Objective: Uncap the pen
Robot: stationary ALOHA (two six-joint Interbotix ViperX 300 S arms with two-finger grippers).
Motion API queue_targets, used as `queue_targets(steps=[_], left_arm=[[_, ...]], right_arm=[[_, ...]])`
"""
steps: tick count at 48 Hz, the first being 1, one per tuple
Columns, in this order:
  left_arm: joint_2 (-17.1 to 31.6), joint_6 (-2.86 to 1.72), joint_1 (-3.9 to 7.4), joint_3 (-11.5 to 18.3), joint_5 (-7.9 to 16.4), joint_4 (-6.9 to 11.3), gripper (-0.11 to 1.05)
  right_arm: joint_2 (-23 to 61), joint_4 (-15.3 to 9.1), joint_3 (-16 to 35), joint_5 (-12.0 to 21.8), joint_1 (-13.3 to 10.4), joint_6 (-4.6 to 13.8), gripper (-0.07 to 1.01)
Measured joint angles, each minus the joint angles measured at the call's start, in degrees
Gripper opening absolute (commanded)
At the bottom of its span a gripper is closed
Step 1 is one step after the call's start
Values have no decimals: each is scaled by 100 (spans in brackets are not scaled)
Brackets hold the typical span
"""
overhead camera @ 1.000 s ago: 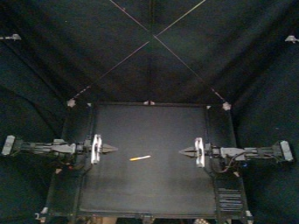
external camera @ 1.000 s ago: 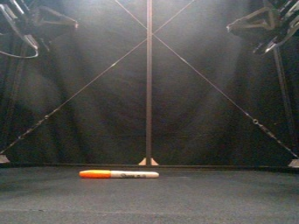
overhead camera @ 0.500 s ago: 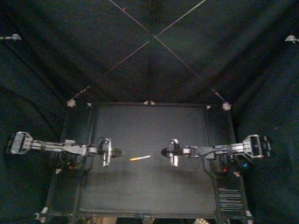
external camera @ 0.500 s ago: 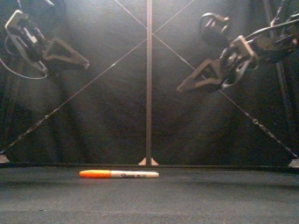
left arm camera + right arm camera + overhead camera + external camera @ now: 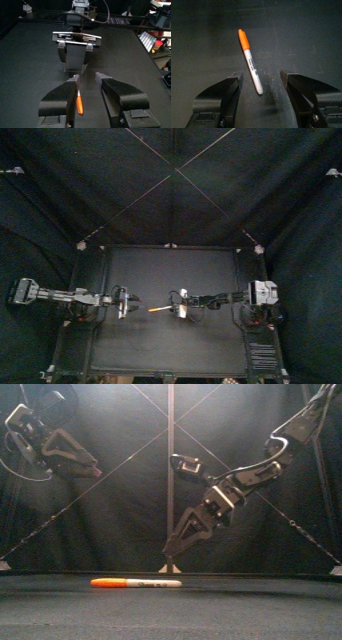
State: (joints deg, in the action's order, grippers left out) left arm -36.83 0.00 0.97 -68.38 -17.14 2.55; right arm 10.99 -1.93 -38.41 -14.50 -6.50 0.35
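Now note the right tool point(image 5: 171, 550) swung well in from its side, past the middle, jaws parted and pointing down at the pen point(image 5: 136, 583) yet clear above it. Compare a second ago: parked high and far out at the right edge then, halfway in at the half-second mark, almost over the pen at present. See from its wrist the white barrel point(image 5: 252, 70) lying between the spread jaws, orange cap point(image 5: 241, 36) at the far end and seated. Place the pen flat on the bench point(image 5: 201, 343), near the middle and a little toward the front, cap toward the robot's left, unmoved across all three moments. Note also the left tool point(image 5: 123, 301) edged inward from its rest, released too, jaws apart and empty, near the cap end but high in the level view. Read the change as an approach nearly finished and a grasp not begun: nothing held, cap on. Judge the next need as a lowering of the right tool to clench the barrel, then the left closing on the cap for a pull along the pen's line. Mind the thin round barrel: likely to roll if one jaw touches first
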Motion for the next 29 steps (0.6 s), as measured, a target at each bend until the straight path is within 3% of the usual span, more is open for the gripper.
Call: queue_targets(steps=[9, 17, 29], left_arm=[[0, 0, 9, -9, 9, 0, 75], [9, 0, 9, -26, 0, 0, 75], [316, 0, 35, 9, 88, 44, 77]], right_arm=[[360, -9, 369, 545, 9, -35, 91], [571, -18, 475, 738, 9, -35, 87], [598, -149, 483, 747, 44, -9, 58]])
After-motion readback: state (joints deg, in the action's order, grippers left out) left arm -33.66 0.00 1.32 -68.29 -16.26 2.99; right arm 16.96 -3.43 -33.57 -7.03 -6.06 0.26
